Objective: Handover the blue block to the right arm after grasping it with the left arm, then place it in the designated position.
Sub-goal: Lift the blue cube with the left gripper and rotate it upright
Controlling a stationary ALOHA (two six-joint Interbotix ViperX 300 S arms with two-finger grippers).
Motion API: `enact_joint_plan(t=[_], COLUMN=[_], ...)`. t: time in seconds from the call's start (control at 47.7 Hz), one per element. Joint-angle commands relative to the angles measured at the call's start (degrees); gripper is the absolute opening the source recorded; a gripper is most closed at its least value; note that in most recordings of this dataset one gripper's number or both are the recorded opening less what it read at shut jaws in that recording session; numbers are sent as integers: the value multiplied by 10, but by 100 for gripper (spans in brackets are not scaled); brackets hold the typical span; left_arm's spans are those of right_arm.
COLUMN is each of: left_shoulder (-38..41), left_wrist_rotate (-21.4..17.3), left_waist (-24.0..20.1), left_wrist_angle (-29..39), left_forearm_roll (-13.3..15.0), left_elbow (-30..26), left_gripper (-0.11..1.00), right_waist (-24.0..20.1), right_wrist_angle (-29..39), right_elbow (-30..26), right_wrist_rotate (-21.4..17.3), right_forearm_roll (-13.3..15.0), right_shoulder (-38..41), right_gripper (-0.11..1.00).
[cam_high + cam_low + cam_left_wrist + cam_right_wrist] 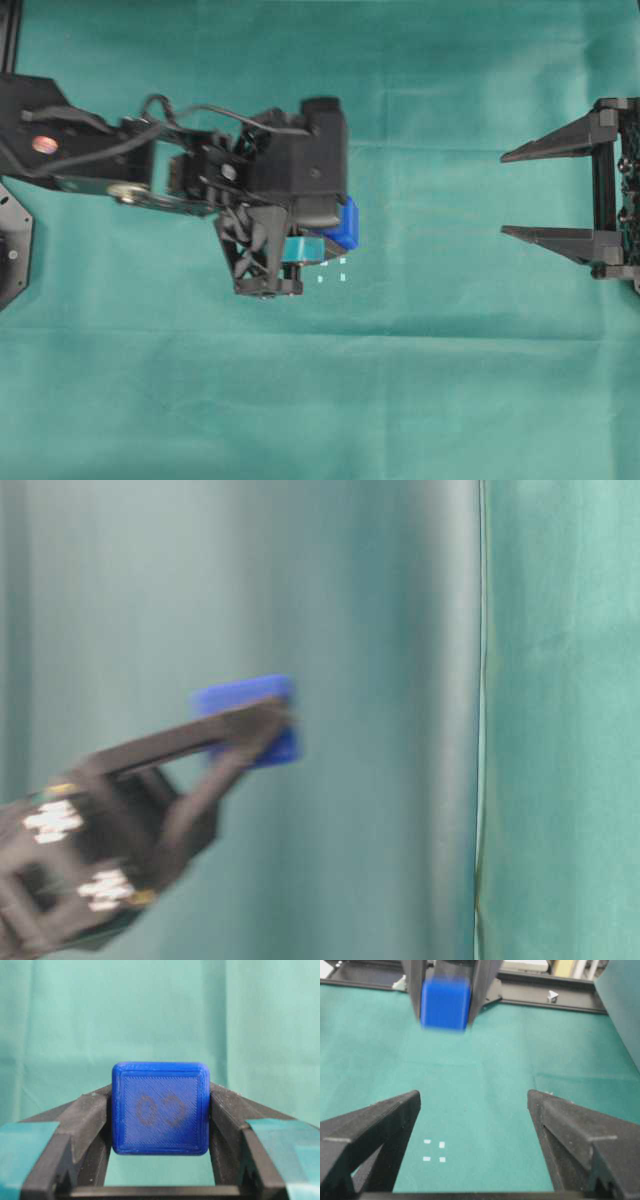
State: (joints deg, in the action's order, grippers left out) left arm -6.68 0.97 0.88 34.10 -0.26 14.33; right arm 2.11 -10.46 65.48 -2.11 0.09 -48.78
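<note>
One blue block [160, 1108] was in play, pinched between the two teal-taped fingers [280, 1152] of the left gripper [325, 235] and held up off the green cloth [420, 380], while the right gripper [510, 193] sat well apart, jaws spread wide and holding nothing! Four white marks [434, 1151] showed as a full square from the right wrist view, lying between its black fingers [375, 1130]. The left wrist view alone caught the dark 8-like mark on the block's face.

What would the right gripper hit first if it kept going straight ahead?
Probably the blue block held up by the left gripper; it faces the open right gripper, though their heights may differ.
</note>
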Motion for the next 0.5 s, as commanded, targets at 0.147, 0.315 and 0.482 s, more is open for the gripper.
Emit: enact_joint_plan(t=[0.147,0.315,0.482], left_shoulder=[-51,-51,-51], left_wrist_rotate=[-1,-1,-1], left_waist=[2,2,2], left_wrist_angle=[-3,-3,-3], left_forearm_roll=[-4,-4,-4], left_elbow=[-19,-17,-17], left_gripper=[47,47,47], right_waist=[1,1,1], right_wrist_angle=[-3,-3,-3], right_elbow=[-10,-10,-10], right_wrist_rotate=[0,0,0], right_forearm_roll=[0,0,0], right_shoulder=[4,4,4], right_gripper=[93,93,93])
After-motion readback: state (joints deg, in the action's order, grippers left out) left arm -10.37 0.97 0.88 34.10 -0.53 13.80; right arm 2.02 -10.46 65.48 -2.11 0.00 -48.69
